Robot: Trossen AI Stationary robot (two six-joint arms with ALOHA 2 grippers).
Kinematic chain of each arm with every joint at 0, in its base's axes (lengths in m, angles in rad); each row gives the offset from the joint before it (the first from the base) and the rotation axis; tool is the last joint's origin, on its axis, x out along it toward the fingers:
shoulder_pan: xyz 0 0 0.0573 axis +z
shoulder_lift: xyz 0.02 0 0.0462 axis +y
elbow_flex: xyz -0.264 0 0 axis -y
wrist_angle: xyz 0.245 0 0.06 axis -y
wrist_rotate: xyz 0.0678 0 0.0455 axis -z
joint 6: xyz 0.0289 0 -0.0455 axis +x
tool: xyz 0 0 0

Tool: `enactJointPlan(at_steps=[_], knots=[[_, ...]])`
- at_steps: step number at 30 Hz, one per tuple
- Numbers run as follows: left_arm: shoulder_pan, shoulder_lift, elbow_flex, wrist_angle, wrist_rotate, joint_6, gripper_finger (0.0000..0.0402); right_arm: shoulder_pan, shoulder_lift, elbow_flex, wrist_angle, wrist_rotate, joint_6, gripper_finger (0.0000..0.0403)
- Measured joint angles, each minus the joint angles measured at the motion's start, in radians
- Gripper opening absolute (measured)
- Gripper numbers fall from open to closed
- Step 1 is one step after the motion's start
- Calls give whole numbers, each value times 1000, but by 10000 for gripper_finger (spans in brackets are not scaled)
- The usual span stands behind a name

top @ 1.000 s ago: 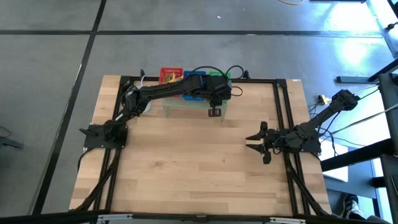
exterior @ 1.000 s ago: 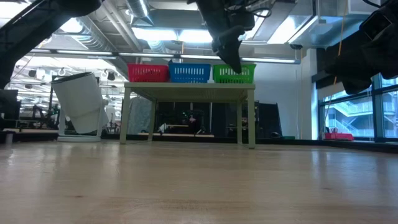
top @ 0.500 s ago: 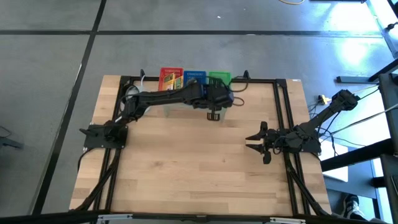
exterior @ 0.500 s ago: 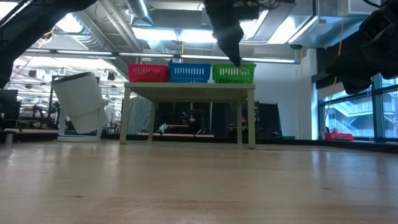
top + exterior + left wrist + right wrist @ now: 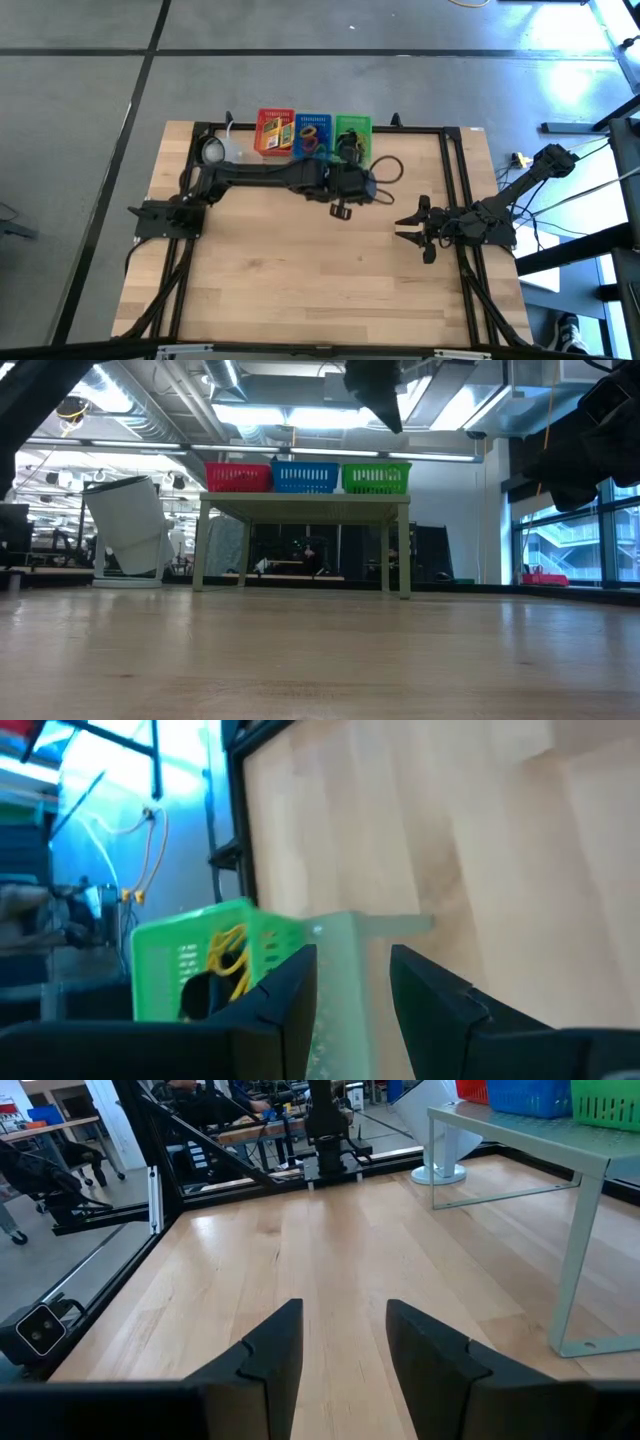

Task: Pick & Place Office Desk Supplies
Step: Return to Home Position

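Bare pale wood planking across the near half of the bench [image 5: 300, 300], smooth, with fine board seams.

At mid-depth by the right edge, locate the right claw [image 5: 402, 228], carried on an arm folded compactly over its base and aimed toward the bench's middle. Partly open at the fingers [image 5: 270, 1345], which are dark, matte and angular; gripping nothing.

Farther in, find the left claw [image 5: 342, 210] above the far half, slightly right of centre and raised clear of the wood. Reaches there on an arm stretched nearly straight and level from its base at the left edge, with a cable loop [image 5: 388, 170] beside the wrist. Parted at the blocky dark fingers [image 5: 290, 990], with a plain gap between them; empty.

Just beyond, along the far edge, note the stand [image 5: 305, 501]: pale green, flat-topped, on thin straight legs. On top, in a row: red bin [image 5: 275, 118], blue bin [image 5: 313, 118] and green bin [image 5: 352, 122], all rectangular plastic with slotted lattice walls.

Office desk supplies [image 5: 312, 132] held inside these bins:
- red: yellow printed packets [image 5: 274, 134];
- blue: coloured loops [image 5: 314, 126];
- green: dark pieces [image 5: 350, 140] and yellow strands [image 5: 228, 955].
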Motion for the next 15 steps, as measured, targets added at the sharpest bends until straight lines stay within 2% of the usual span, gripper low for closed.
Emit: enactJointPlan(at_steps=[4, 15], knots=[[-35, 0, 0, 0, 27, -23, 123, 0, 0, 0, 0, 0, 0, 146], [-122, 1, 0, 0, 176, -368, 123, 0, 0, 0, 0, 0, 0, 146]])
